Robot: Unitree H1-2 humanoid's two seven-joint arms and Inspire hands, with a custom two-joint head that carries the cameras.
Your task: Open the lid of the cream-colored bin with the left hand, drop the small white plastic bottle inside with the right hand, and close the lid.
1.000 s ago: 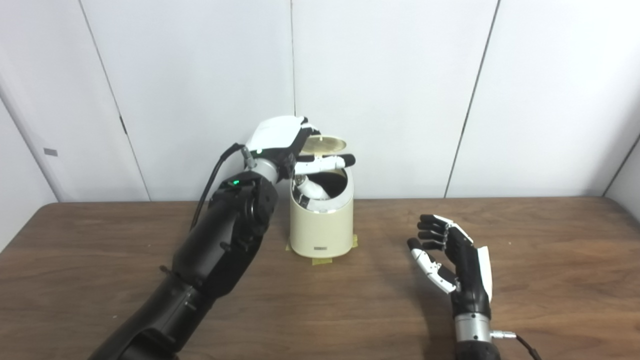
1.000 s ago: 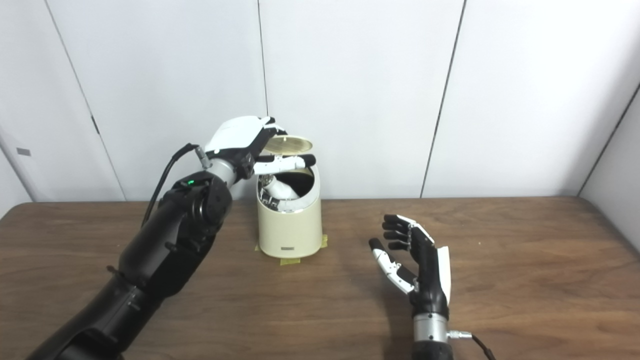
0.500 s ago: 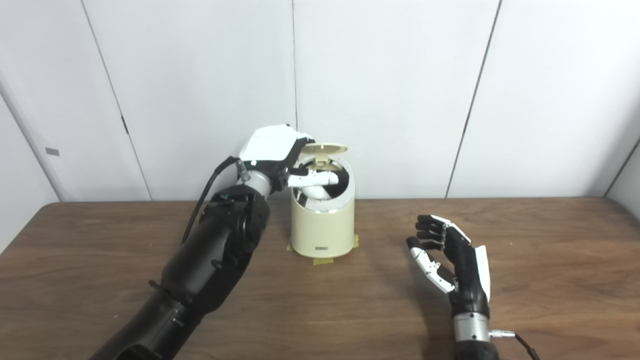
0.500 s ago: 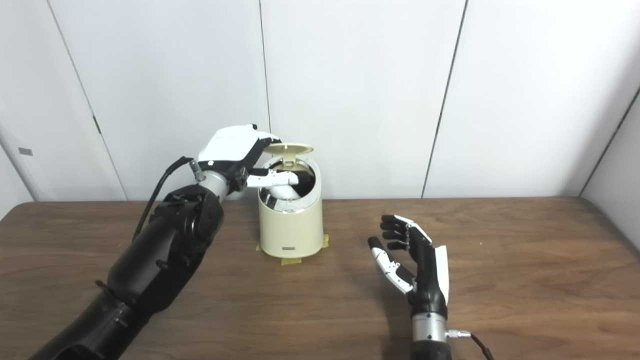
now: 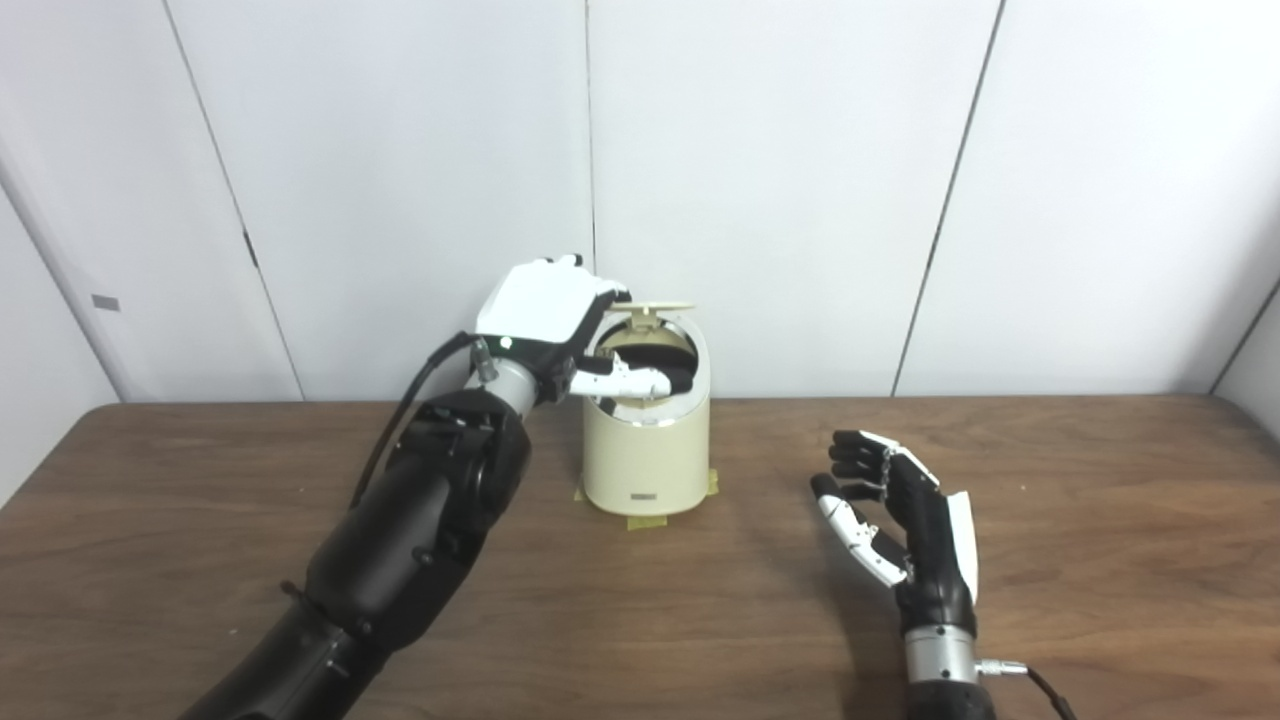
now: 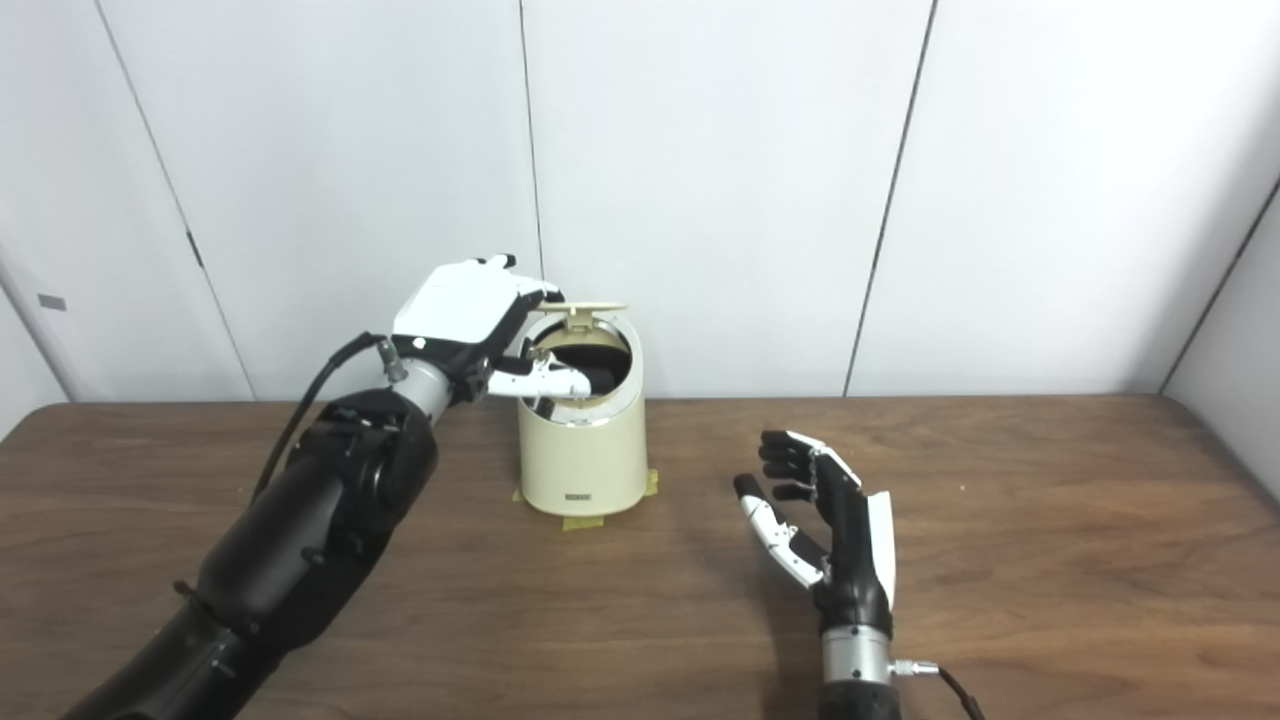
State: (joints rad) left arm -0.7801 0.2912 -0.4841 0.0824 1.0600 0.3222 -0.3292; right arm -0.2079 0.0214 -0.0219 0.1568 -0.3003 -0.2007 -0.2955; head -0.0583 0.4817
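The cream-colored bin (image 5: pixel 645 455) stands at the back middle of the table. Its round lid (image 5: pixel 655 305) hangs half lowered, almost level, over the dark opening. My left hand (image 5: pixel 545 310) is at the bin's top left, fingers resting on the lid's left rim, white thumb (image 5: pixel 630 380) stretched across the opening below the lid. The hand grips nothing. The small white bottle does not show clearly; thumb and lid hide the bin's inside. My right hand (image 5: pixel 905 530) stands upright over the table to the bin's right, open and empty.
Yellow tape (image 5: pixel 645 522) holds the bin's base to the brown wooden table (image 5: pixel 1100 500). White wall panels (image 5: pixel 780 180) rise right behind the bin. My black left forearm (image 5: pixel 420 520) slants across the table's left half.
The lid has swung down from tilted well open to nearly level. My left hand has come lower with it, thumb now inside the opening. The bottle seen inside earlier is now covered. My right hand stayed.
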